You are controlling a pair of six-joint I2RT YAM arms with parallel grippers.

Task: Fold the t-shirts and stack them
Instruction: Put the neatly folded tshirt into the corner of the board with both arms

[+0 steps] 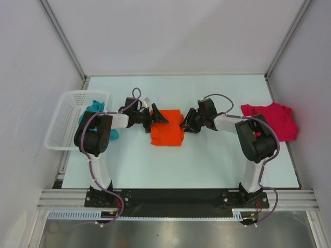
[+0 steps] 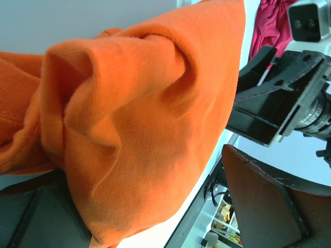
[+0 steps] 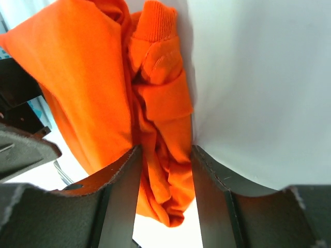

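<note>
Orange t-shirt (image 1: pixel 168 133), folded to a compact block at mid-table, flanked left and right by the grippers. Bulging on its left side, with a puffy roll of cloth facing the left wrist camera. Along its right edge, a loose bunch of ribbed cuff and hem layers.

Left gripper (image 1: pixel 159 118): spread wide at the block's far-left corner, cloth swelling into the gap, seemingly no pinch. Right gripper (image 1: pixel 187 124): partly parted around the right-edge bunch; pinching or merely straddling, cannot tell.

Likely step: tidying the finished fold before stacking. To do it well:
- Press the puffed roll flat rather than tug it.
- Tuck the stray cuff under the top layer.
- Lift both sides together and level, so as not to spill the layers.
- Avoid snagging a single ply.

Crimson t-shirt (image 1: pixel 271 121) crumpled at the right edge of the table (image 1: pixel 207 160), well apart. Teal t-shirt (image 1: pixel 94 108) hanging at the right rim of the white basket (image 1: pixel 64 126) on the left, partly hidden by the left arm.
</note>
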